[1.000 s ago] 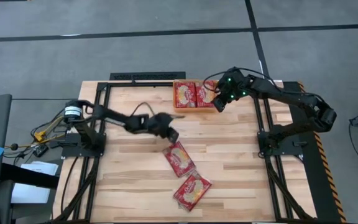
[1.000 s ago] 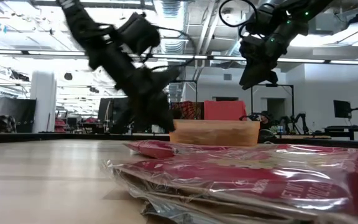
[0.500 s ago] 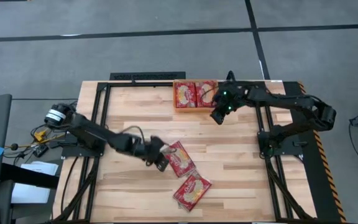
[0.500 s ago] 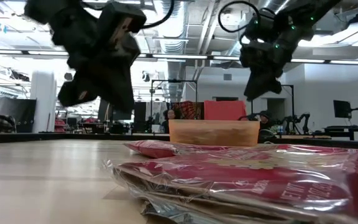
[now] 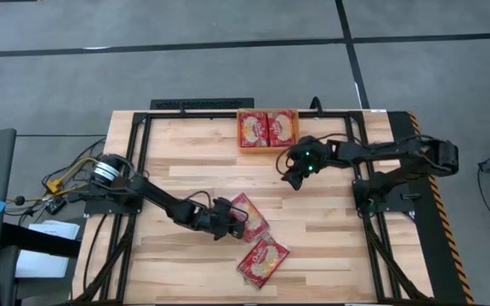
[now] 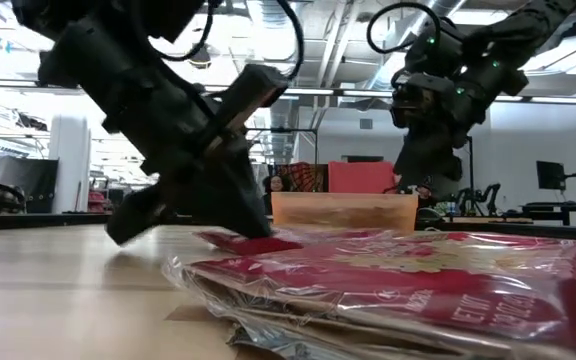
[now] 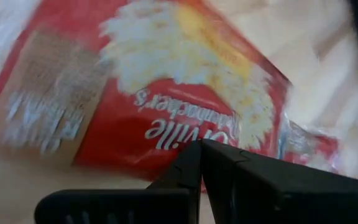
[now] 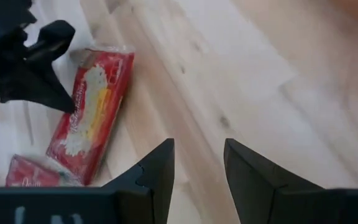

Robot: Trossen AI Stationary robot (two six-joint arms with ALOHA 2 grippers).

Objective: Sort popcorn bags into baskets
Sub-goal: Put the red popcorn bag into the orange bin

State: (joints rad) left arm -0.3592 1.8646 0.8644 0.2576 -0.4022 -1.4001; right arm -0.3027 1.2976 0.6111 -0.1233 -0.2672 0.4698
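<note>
Because two popcorn bags are left loose on the table, the work sits at the near side, and the nearest bag lies flat and untouched by the front edge, filling the foreground of the low view. Just beyond it, the second bag lies at a slant, and the left gripper is down at its edge with its fingers pressed together, their tips meeting right at the printed packet in the left wrist view. Closed fingers cannot pinch a flat packet, so this looks like a nudge or a lining-up before a grasp. Farther in, the right gripper hangs over bare wood with its fingers spread and empty, facing the loose bags, probably ready for one. At the far edge the orange basket holds two bags side by side.
</note>
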